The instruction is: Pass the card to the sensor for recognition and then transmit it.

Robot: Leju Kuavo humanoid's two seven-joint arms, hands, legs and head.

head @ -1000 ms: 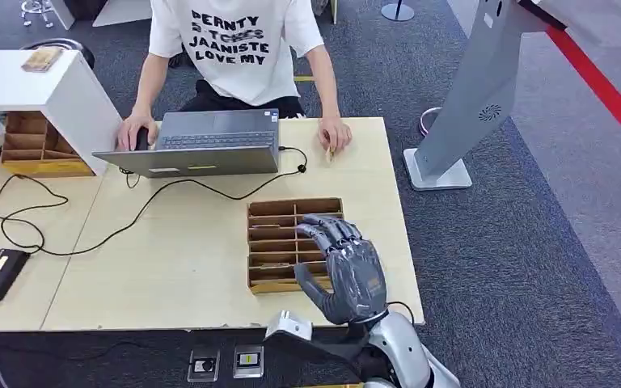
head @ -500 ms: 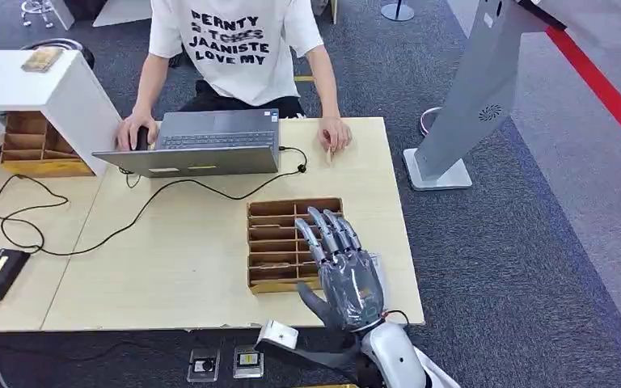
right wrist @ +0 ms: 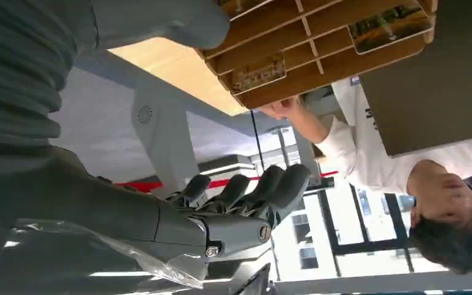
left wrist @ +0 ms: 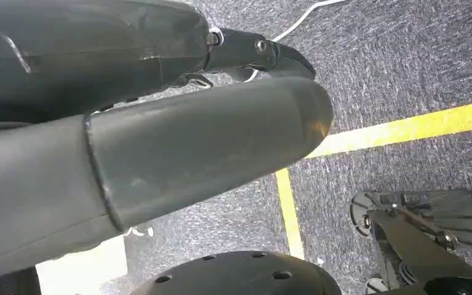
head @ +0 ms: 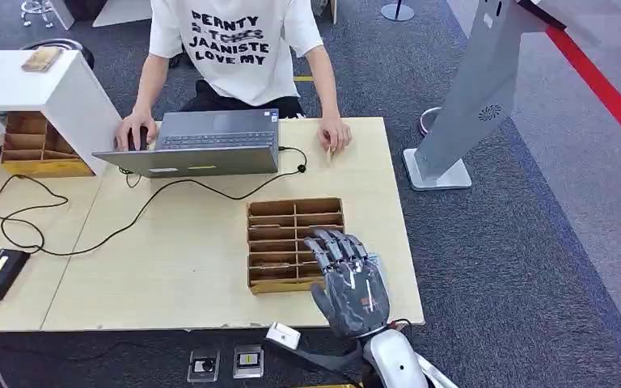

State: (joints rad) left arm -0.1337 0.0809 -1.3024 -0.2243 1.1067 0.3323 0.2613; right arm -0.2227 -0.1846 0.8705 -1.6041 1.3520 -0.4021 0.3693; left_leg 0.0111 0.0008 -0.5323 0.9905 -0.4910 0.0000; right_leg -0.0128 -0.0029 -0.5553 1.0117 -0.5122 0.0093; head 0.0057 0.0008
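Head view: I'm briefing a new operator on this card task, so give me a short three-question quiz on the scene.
1. True or false: the right robot hand is holding a card.
2. Multiple choice: the wooden card tray on the table lies
A. under the laptop
B. on the carpet
C. just beyond the right robot hand's fingers
3. Short answer: what do the person's hands touch?

Key
1. False. Its fingers are spread and nothing shows in them.
2. C.
3. One hand rests at the laptop; the other hand lies on the table beside it.
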